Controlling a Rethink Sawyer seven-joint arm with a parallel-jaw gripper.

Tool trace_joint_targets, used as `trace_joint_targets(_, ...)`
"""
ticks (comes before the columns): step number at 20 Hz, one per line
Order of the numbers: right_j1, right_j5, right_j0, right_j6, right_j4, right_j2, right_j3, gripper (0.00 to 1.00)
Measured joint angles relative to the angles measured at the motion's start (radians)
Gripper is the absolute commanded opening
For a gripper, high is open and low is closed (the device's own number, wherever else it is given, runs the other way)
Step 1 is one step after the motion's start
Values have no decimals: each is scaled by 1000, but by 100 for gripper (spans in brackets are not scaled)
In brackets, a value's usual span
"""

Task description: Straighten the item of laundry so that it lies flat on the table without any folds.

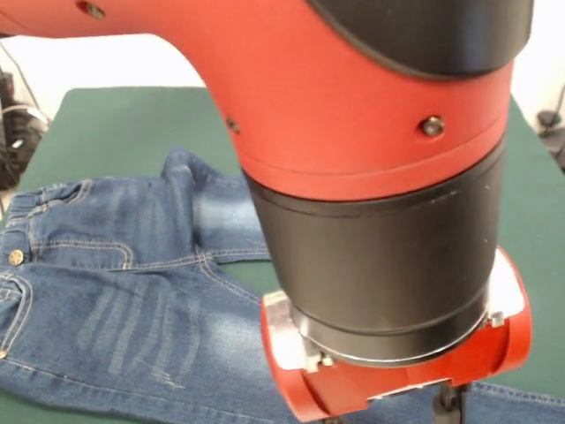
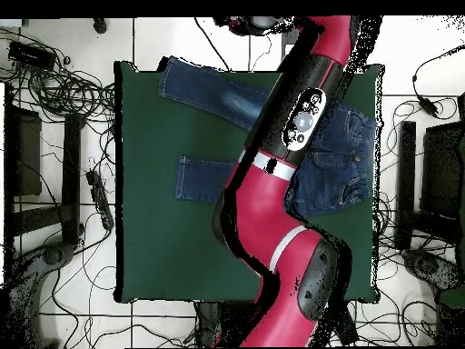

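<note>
The blue denim jeans (image 1: 132, 265) lie on the dark green table (image 1: 115, 124), waistband and brass button (image 1: 16, 257) at the left edge of the front view. One leg bunches into a raised fold (image 1: 181, 168). In the overhead view the jeans (image 2: 350, 159) have the waist at the right; one leg (image 2: 195, 86) runs slanting to the top left corner and the other (image 2: 204, 177) points left. My red and black arm (image 2: 295, 118) crosses over the jeans. Only a dark bit of my gripper (image 1: 450, 405) shows at the bottom edge, high over the denim.
The table (image 2: 173, 245) has bare green felt at the left and bottom of the overhead view. Cables (image 2: 64, 91) and dark stands (image 2: 36, 173) lie on the tiled floor around it. The arm's wrist (image 1: 388, 221) hides the right of the front view.
</note>
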Motion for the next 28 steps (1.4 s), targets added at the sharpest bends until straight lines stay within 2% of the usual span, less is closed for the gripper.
trace_joint_targets(5, 20, 115, 0, 0, -122, 54, 0, 100)
trace_joint_targets(7, 33, 213, 0, 0, -204, 77, 0, 100)
trace_joint_targets(14, 51, 420, -1, 0, -357, 112, 0, 100)
trace_joint_targets(28, 71, 563, -2, 0, -492, 134, 5, 100)
